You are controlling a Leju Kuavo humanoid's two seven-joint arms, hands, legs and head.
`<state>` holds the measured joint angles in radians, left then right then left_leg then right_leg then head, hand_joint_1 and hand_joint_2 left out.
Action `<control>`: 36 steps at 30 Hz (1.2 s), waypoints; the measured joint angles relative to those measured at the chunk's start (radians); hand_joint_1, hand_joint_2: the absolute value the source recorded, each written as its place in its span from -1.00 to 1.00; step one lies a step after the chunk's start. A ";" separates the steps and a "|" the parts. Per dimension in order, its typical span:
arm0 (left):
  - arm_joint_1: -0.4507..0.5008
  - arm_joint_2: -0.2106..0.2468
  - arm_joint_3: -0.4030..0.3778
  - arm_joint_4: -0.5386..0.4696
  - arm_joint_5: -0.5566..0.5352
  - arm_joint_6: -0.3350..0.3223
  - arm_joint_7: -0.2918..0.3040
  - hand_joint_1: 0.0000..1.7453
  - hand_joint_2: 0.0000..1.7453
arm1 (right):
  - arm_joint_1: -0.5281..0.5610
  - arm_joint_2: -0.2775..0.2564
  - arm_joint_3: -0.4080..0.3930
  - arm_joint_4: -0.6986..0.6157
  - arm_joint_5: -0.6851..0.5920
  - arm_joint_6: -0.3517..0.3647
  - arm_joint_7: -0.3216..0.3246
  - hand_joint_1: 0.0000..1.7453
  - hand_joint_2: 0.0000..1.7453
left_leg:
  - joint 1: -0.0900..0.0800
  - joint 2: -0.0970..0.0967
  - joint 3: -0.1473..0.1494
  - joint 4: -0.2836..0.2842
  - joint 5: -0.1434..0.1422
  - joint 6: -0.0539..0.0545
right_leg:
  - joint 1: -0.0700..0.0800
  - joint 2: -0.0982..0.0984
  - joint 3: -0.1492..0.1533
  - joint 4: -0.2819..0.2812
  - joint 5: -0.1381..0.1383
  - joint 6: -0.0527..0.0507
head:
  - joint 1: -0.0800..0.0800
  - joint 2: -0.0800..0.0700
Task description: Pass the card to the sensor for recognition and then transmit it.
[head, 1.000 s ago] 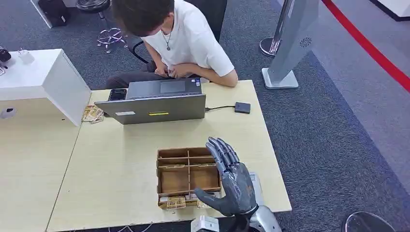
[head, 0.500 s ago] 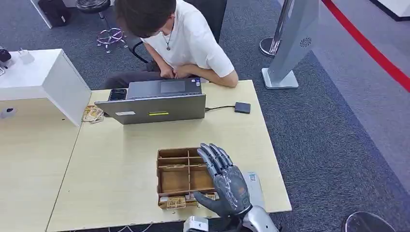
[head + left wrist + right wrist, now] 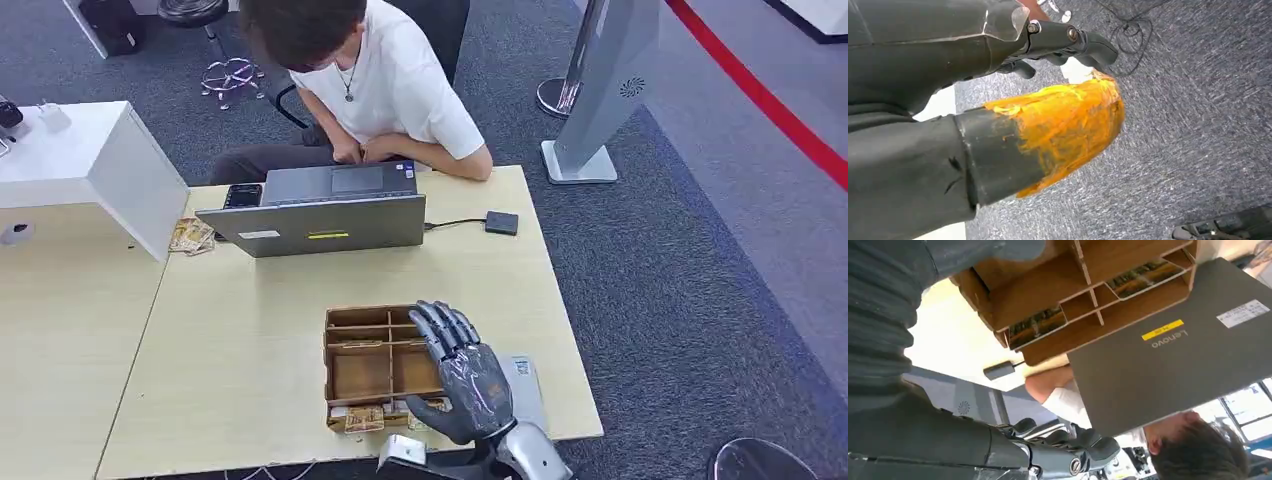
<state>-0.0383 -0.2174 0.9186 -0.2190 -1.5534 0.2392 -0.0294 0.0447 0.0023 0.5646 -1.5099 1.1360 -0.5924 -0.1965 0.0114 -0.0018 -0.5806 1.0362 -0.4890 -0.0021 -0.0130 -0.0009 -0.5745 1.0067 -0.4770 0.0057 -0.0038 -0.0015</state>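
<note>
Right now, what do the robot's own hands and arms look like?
The right hand is dark grey metal with jointed lighter fingers on a silver wrist. The left hand has a grey ribbed cover and a thumb tip wrapped in orange tape.

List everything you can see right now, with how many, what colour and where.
Wooden organiser box: one, brown, near table edge.
Picture cards: several, brownish, in the box's front slots.
Laptop: one, grey, far side of table.
Sensor: one, dark, cabled, right of laptop.
Phone: one, black, left of laptop.
Loose cards: small pile, brownish, table's far-left corner.
Table: one, pale wood.
White cabinet: one, left.
Person: one, white shirt, seated behind laptop.
Right hand: grey, fingers spread, over the box's right side.
Left hand: grey with orange tip, over carpet.
</note>
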 joint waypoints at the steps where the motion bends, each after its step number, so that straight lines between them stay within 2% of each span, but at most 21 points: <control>1: 0.000 0.000 0.000 0.000 0.000 0.000 -0.001 -1.00 -1.00 | -0.003 0.000 0.000 0.007 0.000 0.000 0.003 -1.00 1.00 | 0.000 0.000 0.000 0.000 0.000 0.000 | 0.000 0.000 0.000 0.000 0.000 0.000 | 0.000 0.000; 16: 0.000 0.000 0.000 0.000 -0.008 0.000 0.001 -1.00 -1.00 | -0.024 0.000 -0.018 0.085 0.061 -0.008 0.047 -1.00 1.00 | 0.000 0.000 0.000 0.000 0.000 0.000 | 0.000 0.000 0.000 0.000 0.000 0.000 | 0.000 0.000; 31: 0.000 0.000 0.000 0.000 -0.009 0.000 -0.001 -1.00 -1.00 | -0.028 0.003 -0.025 0.103 0.063 -0.013 0.049 -1.00 1.00 | 0.000 0.000 0.000 0.000 0.000 0.000 | 0.000 0.000 0.000 0.000 0.000 0.000 | 0.000 0.000; 36: 0.000 0.000 0.000 0.000 -0.010 0.000 -0.001 -1.00 -1.00 | -0.028 0.006 -0.031 0.062 0.022 -0.030 0.029 -1.00 1.00 | 0.000 0.000 0.000 0.000 0.000 0.000 | 0.000 0.000 0.000 0.000 0.000 0.000 | 0.000 0.000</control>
<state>-0.0381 -0.2174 0.9186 -0.2190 -1.5633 0.2392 -0.0301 0.0170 0.0084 0.5341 -1.4477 1.1581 -0.6222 -0.1675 0.0113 -0.0019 -0.5806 1.0362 -0.4889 -0.0021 -0.0130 -0.0010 -0.5745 1.0067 -0.4770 0.0057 -0.0038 -0.0015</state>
